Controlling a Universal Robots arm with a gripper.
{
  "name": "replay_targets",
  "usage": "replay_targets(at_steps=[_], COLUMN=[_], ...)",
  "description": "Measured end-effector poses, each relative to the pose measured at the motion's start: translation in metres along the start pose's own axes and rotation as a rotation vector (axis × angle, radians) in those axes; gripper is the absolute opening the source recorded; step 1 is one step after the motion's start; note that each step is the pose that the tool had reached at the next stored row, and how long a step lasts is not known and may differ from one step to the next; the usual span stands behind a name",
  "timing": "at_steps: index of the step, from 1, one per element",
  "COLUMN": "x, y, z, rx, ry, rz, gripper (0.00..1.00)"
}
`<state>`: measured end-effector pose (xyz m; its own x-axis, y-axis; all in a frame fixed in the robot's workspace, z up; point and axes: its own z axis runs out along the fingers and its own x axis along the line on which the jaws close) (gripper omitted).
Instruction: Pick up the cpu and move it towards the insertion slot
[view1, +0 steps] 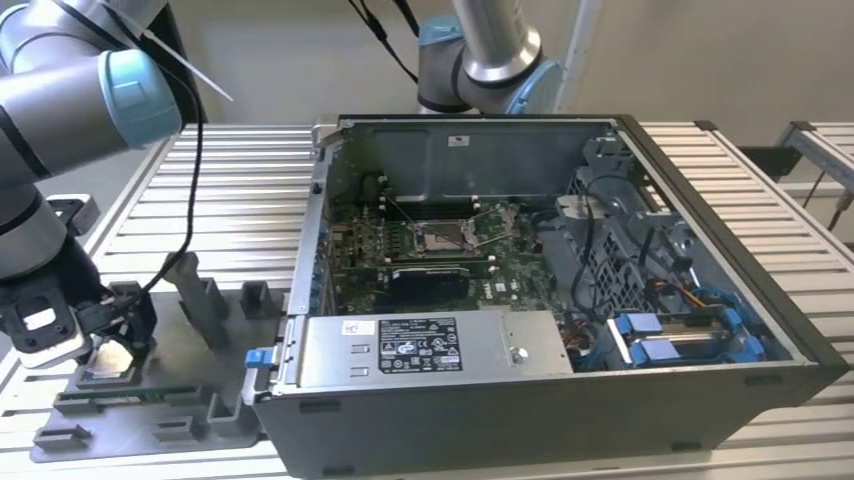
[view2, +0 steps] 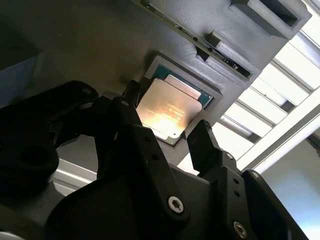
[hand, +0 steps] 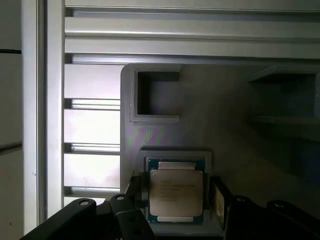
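While cpu (hand: 176, 192) sits in tray (hand: 225, 125) pocket, tool (hand: 177, 190) open astride it, insertion slot (view1: 441, 237) inside case (view1: 467, 150)

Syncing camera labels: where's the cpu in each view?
Exterior view: cpu sits in the grey tray, that view's lower left, below the gripper.
Second wrist view: cpu in the tray's recess, past the gripper.
First wrist view: cpu in the same recess.
Shared landmark: the grey tray.
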<state>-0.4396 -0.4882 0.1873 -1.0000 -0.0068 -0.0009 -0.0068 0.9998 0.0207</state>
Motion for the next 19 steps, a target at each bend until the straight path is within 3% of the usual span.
replay_targets(at_steps=[16,17,19], x=[0.0,0.0,0.0], y=[-0.001,-0.001,-0.001], z=[0.0011,0.0011,0.0011], rx=[0.0001,0.0001,0.0001], ry=[0.0001,0.0001,0.0001], rz=[0.0,0.0,0.0], gripper=[1.0,0.0,0.0])
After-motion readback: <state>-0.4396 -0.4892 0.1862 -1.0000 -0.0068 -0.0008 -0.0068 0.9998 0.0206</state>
